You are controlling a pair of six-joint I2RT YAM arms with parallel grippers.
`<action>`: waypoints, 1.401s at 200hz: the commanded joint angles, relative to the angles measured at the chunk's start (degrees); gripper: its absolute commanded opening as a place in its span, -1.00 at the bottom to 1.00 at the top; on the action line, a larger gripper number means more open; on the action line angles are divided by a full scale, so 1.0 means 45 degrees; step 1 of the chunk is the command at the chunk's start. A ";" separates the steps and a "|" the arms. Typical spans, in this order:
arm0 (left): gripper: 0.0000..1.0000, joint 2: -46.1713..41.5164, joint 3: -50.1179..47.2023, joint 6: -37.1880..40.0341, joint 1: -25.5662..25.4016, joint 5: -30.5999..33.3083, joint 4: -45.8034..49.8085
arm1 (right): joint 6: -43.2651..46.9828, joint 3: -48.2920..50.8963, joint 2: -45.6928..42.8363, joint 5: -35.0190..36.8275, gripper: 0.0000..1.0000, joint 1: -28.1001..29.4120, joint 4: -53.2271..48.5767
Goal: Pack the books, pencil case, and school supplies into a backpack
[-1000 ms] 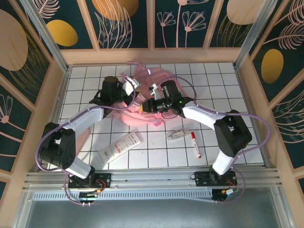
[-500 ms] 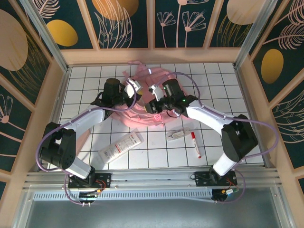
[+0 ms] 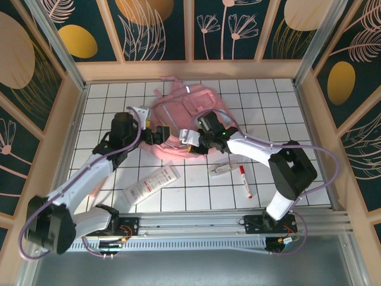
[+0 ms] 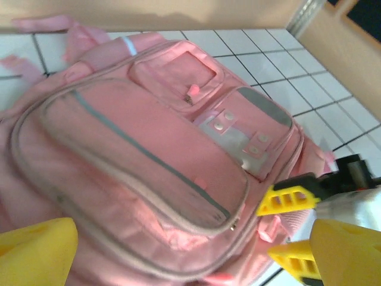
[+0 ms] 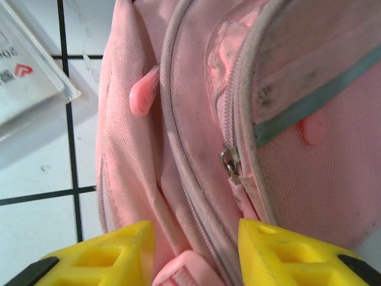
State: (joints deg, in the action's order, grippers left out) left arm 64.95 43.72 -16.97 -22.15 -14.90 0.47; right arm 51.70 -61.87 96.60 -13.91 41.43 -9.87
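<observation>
The backpack [image 3: 196,107] lies flat at the far middle of the tiled bench [image 3: 286,101], front pockets facing up. My left gripper [image 4: 193,232] is wide open over its near left side, holding nothing. My right gripper [image 5: 196,232] is partly open, with a finger either side of the bag's zipped near edge.

The marker [image 3: 244,182] lies front-right of the backpack [image 3: 199,104].

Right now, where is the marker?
In the top view the marker lies on the table right of centre, beside a small pale item, nearer than the backpack and outside it.
</observation>
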 commanded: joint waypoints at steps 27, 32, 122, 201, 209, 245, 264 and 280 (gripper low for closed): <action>0.98 -0.0563 -0.0829 -0.4098 0.0040 -0.0819 0.1352 | 0.0906 -0.0742 0.0491 0.0304 -0.15 0.0190 0.1356; 0.96 -0.0485 -0.0812 -0.4190 0.0040 -0.0939 0.1436 | 0.0868 -0.0809 0.0541 0.0263 -0.15 0.0196 0.1352; 0.60 -0.0552 -0.1586 -0.5235 0.0040 -0.1489 0.1109 | -0.0063 -0.1745 0.2470 0.0913 -0.32 0.0913 0.2255; 0.33 0.0543 -0.0788 -0.5872 0.0040 -0.1997 0.0828 | -0.1832 -0.1258 0.0203 -0.0551 -1.00 -0.0323 0.4380; 0.32 0.0760 -0.0616 -0.5848 0.0040 -0.2074 0.0843 | -0.1921 -0.1297 0.0085 -0.0763 -1.00 -0.0435 0.4415; 0.32 0.1365 -0.0171 -0.5994 -0.0009 -0.2157 0.0797 | -0.2667 -0.1445 -0.0054 -0.1599 -1.00 -0.0929 0.4634; 0.32 0.1454 -0.0166 -0.6141 -0.0076 -0.2217 0.0576 | -0.2804 -0.1483 0.0003 -0.1713 -1.00 -0.0975 0.4597; 0.26 0.1574 -0.0110 -0.6246 -0.0278 -0.2102 0.0474 | -0.3023 -0.1553 0.0086 -0.1836 -1.00 -0.1030 0.4587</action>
State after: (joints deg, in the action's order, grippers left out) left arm 71.22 41.43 -43.29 -22.31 -23.59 4.27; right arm 41.15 -67.22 99.24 -19.77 37.52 5.02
